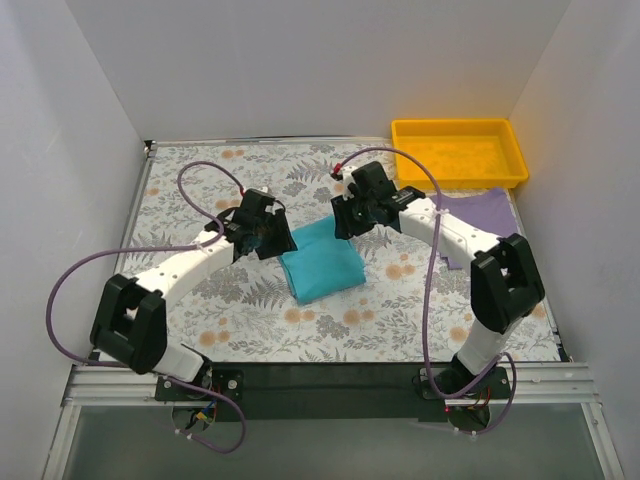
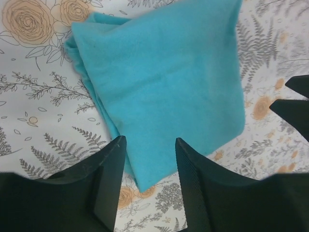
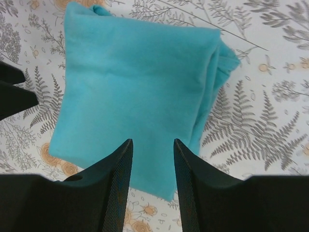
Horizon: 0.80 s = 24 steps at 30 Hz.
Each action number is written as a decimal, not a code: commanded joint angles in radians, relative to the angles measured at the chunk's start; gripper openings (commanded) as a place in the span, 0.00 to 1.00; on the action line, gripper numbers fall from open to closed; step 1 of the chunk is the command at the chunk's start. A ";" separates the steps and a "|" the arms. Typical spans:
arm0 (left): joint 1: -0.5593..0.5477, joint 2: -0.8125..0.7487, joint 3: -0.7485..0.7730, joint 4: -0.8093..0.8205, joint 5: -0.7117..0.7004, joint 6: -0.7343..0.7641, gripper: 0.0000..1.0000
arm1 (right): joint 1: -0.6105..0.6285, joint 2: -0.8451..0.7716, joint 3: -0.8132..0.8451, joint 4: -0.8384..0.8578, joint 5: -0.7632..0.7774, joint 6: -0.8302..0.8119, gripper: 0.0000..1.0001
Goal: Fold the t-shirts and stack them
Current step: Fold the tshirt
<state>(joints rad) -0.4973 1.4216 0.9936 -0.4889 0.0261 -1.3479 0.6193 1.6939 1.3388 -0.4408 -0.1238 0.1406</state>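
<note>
The teal t-shirt [image 1: 322, 262] lies folded into a compact rectangle at the middle of the floral table; it also shows in the left wrist view [image 2: 164, 82] and the right wrist view [image 3: 140, 82]. The lavender t-shirt [image 1: 478, 210] lies flat at the back right, partly hidden under my right arm. My left gripper [image 1: 268, 240] hovers at the teal shirt's left edge, open and empty [image 2: 149, 150]. My right gripper [image 1: 352, 222] hovers over its far right corner, open and empty [image 3: 152, 150].
A yellow plastic tray [image 1: 458, 150] stands at the back right corner. White walls enclose the table on three sides. The floral tablecloth [image 1: 200, 190] covers the whole surface. Purple cables loop off both arms.
</note>
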 commanded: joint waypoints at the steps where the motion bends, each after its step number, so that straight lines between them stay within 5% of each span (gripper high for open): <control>1: 0.003 0.104 0.046 0.078 0.008 0.056 0.42 | -0.001 0.087 0.051 0.112 -0.138 -0.033 0.39; 13: 0.055 0.548 0.364 0.084 0.015 0.141 0.41 | -0.116 0.371 0.204 0.238 -0.257 0.059 0.38; 18: 0.055 0.473 0.405 0.064 0.032 0.136 0.64 | -0.141 0.284 0.169 0.254 -0.333 0.096 0.38; 24: 0.051 0.232 0.265 0.013 0.087 0.003 0.69 | -0.141 0.092 -0.027 0.309 -0.590 0.174 0.39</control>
<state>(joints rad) -0.4469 1.8446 1.3140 -0.4427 0.0788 -1.2720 0.4675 1.9167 1.3808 -0.2024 -0.5220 0.2546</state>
